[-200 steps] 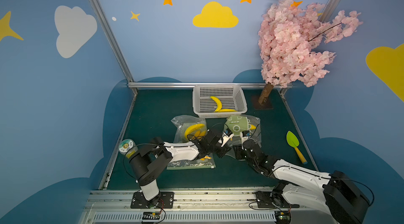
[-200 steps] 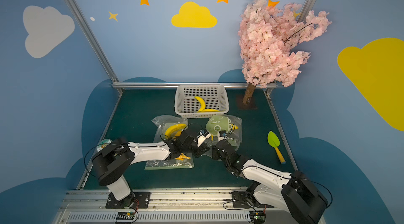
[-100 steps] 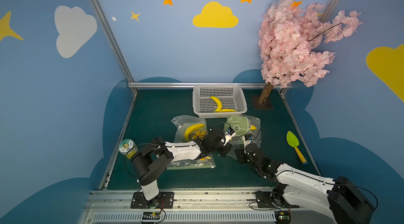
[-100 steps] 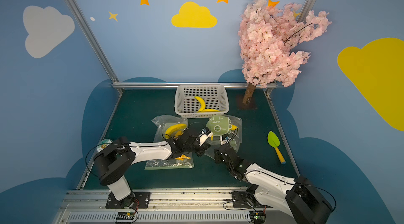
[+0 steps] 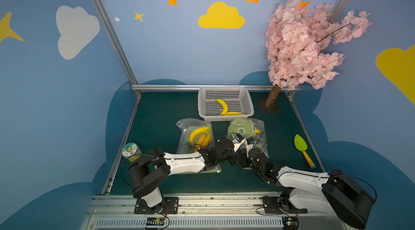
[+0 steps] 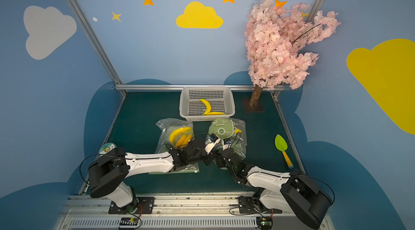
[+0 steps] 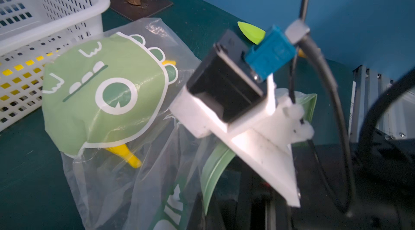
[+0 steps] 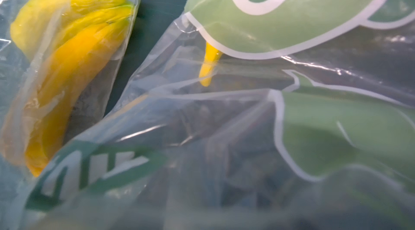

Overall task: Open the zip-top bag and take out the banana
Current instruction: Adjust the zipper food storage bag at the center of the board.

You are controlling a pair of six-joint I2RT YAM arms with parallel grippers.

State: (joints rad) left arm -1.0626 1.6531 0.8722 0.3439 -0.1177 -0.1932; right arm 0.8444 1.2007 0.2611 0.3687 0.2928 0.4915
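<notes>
Low on the counter (image 5: 168, 116), just before the basket (image 5: 204, 105), the dino bag (image 5: 241, 128) lies with one banana (image 7: 125, 154) under its green print, only the tips showing. The left end effector (image 5: 233, 160) is closed, apparently pinching the bag's near lip. Whether the right end effector (image 5: 246, 162) beside it is open or closed cannot be told through the film. The thin, slick plastic looks apt to crumple rather than part, so each side of the zip strip wants its own pinch. The light, firm-looking banana is best taken mid-body. Counted: two bags, the second bag (image 5: 186, 125) holding a bunch (image 5: 199, 135) of seemingly three; one basket with two loose bananas (image 5: 222, 105); one shovel (image 5: 301, 144); one tin (image 5: 130, 149); one tree (image 5: 303, 45).
</notes>
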